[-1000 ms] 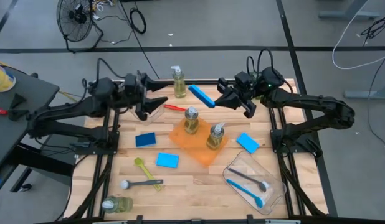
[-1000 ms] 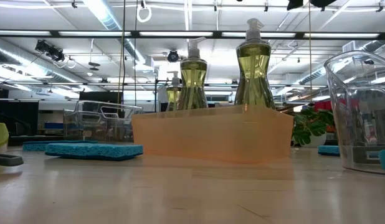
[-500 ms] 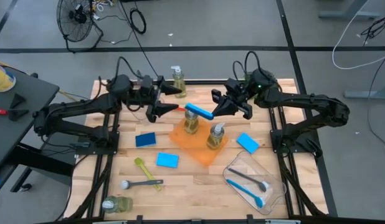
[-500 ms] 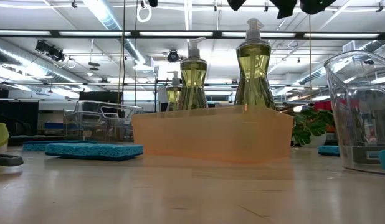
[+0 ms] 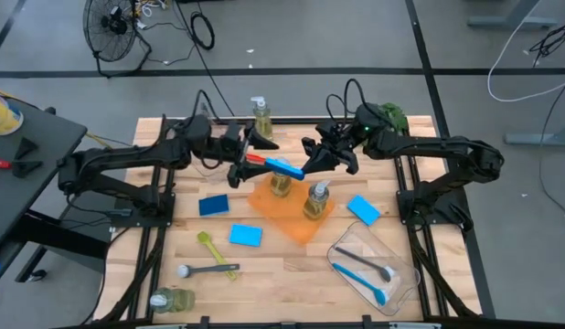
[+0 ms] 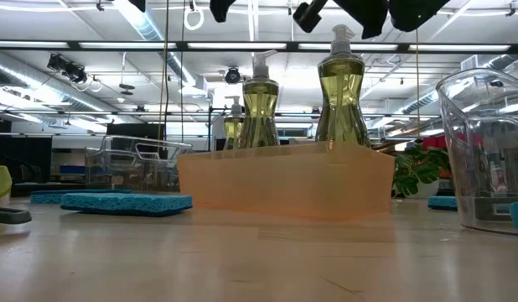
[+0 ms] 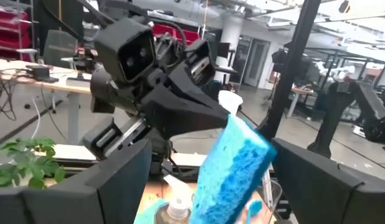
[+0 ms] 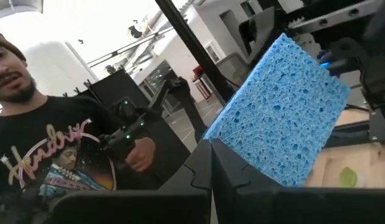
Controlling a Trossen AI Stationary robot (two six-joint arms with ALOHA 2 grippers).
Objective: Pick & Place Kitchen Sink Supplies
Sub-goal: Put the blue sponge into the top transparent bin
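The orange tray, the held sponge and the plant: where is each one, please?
Orange tray [image 5: 281, 212]: high view, bare floor near its middle.
Held sponge [image 5: 286, 166]: high view, its blue middle.
Plant [image 5: 390, 115]: high view, its leaves.

Robotics lab — exposed ceiling ducts [image 6: 41, 71], desks [image 7: 37, 74], floor fan [image 5: 113, 23]

An orange tray [image 5: 284, 212] is sitting mid-surface, a clear bin [image 5: 399, 270] is lying near right, a leafy plant [image 5: 389, 115] is standing far right.
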